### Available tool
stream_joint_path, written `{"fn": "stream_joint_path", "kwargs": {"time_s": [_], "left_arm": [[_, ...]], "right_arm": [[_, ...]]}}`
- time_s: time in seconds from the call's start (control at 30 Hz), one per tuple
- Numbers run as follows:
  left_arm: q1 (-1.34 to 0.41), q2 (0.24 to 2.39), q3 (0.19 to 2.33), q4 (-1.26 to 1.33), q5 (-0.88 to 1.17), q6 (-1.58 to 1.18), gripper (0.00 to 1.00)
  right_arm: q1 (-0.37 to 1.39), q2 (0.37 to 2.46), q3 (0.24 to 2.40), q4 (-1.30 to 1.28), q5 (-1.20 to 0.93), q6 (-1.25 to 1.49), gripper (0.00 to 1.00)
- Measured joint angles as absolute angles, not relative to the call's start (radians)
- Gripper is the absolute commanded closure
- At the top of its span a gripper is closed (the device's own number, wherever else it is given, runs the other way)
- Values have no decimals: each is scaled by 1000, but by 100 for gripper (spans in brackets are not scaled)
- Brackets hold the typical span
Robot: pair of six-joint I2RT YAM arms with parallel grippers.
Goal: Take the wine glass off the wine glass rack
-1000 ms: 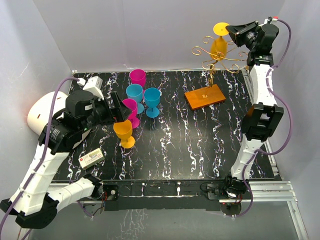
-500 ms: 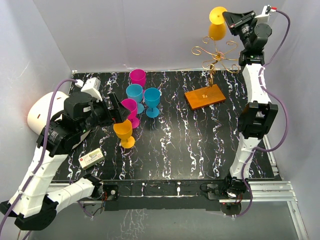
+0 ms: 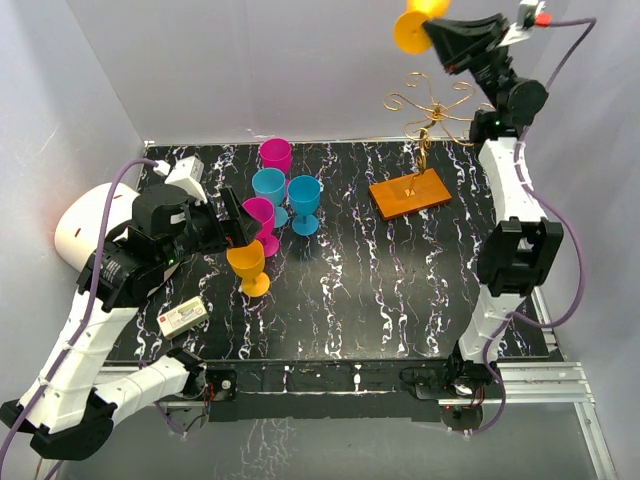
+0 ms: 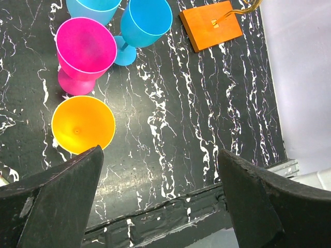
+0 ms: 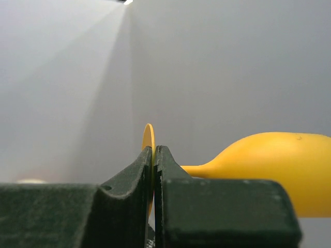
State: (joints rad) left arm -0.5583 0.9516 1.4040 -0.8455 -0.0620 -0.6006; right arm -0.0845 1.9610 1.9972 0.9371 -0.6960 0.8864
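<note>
Your right hand point(image 3: 436, 30) is clamped on the foot of the yellow wine glass point(image 3: 411, 28); the glass lies tipped sideways, high above the wine glass rack point(image 3: 431, 104) and apart from its curls; your left hand point(image 4: 160, 154) hangs spread wide over an orange goblet point(image 4: 83, 124) on the worktop point(image 4: 196, 129).

2 white arms point(image 3: 70, 350), black joints, purple cables point(image 3: 568, 21); matte black left gripper point(image 4: 160, 155) and right gripper point(image 5: 154, 155).

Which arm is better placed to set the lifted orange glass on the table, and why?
Right: the right end effector is shut on the foot of the wine glass, held clear of the wine glass rack. The left end effector is open, hovering over the standing cups.
</note>
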Motion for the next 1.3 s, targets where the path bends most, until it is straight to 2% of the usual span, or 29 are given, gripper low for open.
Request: {"fn": "stream_joint_path", "kwargs": {"time_s": [0.2,0.33,0.43,0.5,0.6,0.7,0.8,0.97,1.3], "left_arm": [[-558,953,1404,-845,-59,-603,9],[-558,968,1404,-846,-53,-598,9],[-558,993,1409,-846,-44,-591,9],[-558,1010,1412,-846,-36,-586,10],[-558,1024,1412,-845,-21,-581,10],[-558,1030,1417,-845,-4,-577,10],[-558,1037,1433,-846,15,-575,9],[-558,1040,1462,-852,41,-577,9],[-558,1061,1464,-699,267,-719,13]], "right_arm": [[36,1732,1694,1123,-970,618,100],[98,1506,1389,1135,-1146,297,100],[120,1329,1204,979,-1230,-64,100],[146,1204,1133,702,-1249,-408,100],[220,1057,1081,281,-1225,-906,100],[304,936,971,38,-1145,-1219,100],[387,802,779,-117,-1052,-1411,100],[442,651,631,-314,-949,-1572,100],[657,492,605,-550,-751,-1781,100]]}}
